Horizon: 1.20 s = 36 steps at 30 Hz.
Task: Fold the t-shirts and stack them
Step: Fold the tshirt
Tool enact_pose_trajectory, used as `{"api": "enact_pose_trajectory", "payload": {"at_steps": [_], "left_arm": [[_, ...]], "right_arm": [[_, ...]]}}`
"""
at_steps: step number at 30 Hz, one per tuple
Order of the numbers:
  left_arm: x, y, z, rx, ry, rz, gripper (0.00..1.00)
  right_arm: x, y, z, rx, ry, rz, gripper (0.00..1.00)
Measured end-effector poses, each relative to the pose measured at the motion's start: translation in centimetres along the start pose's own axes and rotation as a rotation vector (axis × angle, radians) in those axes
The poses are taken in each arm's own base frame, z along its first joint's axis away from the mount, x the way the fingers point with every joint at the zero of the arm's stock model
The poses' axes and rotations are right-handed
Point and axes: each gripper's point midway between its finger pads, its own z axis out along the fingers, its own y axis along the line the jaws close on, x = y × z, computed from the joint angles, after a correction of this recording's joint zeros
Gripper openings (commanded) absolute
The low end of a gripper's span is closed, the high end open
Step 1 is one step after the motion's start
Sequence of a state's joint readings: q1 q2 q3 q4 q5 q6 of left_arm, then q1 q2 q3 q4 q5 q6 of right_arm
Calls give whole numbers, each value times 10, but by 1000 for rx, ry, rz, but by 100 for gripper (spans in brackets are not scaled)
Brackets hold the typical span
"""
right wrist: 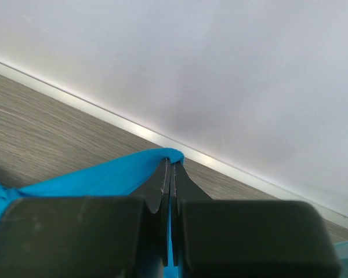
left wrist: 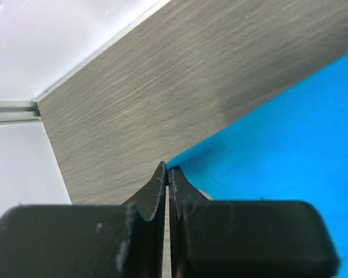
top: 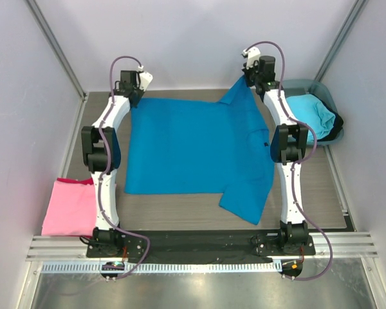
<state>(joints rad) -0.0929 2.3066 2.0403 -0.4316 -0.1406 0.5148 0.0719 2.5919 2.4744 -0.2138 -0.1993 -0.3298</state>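
Where the overhead view begins at lower left, the pink t-shirt lies flat and squared beside the left arm's base; it appears already folded and set aside to start the stack. Upper left: the left fingers are pressed together on the far left corner of the deep blue t-shirt, raised above the table. Centre: that shirt is spread flat, with one sleeve trailing toward the lower right. Upper right: the right fingers are likewise closed, with blue cloth pinched between them and that corner raised clear of the table. Judged purpose: paired grips on the far edge, ready to fold it toward the near side. Far right: the cyan t-shirt lies bunched in the tub, not yet folded.
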Motion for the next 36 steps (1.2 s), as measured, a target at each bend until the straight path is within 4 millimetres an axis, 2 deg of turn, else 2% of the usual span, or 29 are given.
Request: {"api": "enact_pose_trajectory", "payload": {"at_steps": [7, 13, 16, 19, 28, 32, 36], "left_arm": [[-3, -1, 2, 3, -10, -11, 0], [6, -16, -9, 51, 4, 1, 0], [10, -17, -17, 58, 10, 10, 0], [11, -17, -24, 57, 9, 22, 0], [14, -14, -40, 55, 6, 37, 0], [27, -17, -42, 64, 28, 52, 0], [41, -21, -42, 75, 54, 55, 0]], "right_arm": [[8, 13, 4, -15, 13, -13, 1], [52, 21, -12, -40, 136, -10, 1], [61, 21, -25, -46, 172, 0, 1], [51, 19, -40, -46, 171, 2, 1], [-30, 8, -100, -30, 53, -9, 1], [-36, 14, -121, -44, 52, -5, 1], [-20, 25, -137, -70, 96, 14, 1]]}}
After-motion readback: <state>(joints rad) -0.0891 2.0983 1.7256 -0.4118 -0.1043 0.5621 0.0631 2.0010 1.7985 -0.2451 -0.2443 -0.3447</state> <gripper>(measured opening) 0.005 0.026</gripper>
